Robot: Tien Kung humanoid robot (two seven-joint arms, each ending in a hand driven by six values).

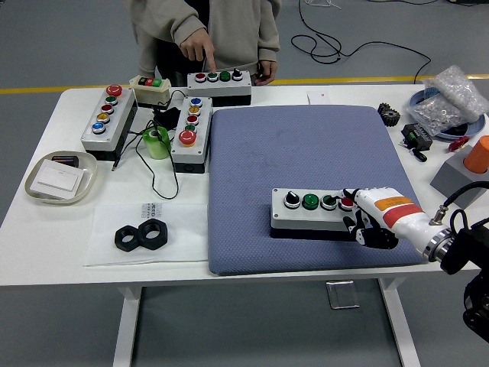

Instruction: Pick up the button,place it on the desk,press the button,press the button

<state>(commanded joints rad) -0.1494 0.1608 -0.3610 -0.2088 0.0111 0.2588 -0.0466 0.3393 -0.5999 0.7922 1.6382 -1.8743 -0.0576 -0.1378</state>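
Button box, white on top with a black base, lies on the blue-grey pad near the pad's front right part; it carries 4 controls in a row: a black knob, 2 green buttons and a red button at its right end.

Going down in size: the white table holds everything, and the pad covers its middle and right. A person in a beige top stands at the far side, with 1 finger pointing down at a 4-button box at the table's far edge. The robot's right hand, white with an orange band and black fingers, comes in from the lower right and sits against the right end of the button box; one finger reaches past the red button and seems to touch the right-hand green one, while the other fingers are curled under beside the box's end, holding nothing.

On the left stand 2 more button boxes, one with 5 coloured buttons, the other with a large red mushroom button. Smaller things: a shallow tray with a white card, a green tape roll, and 2 black hex nuts near the front edge.
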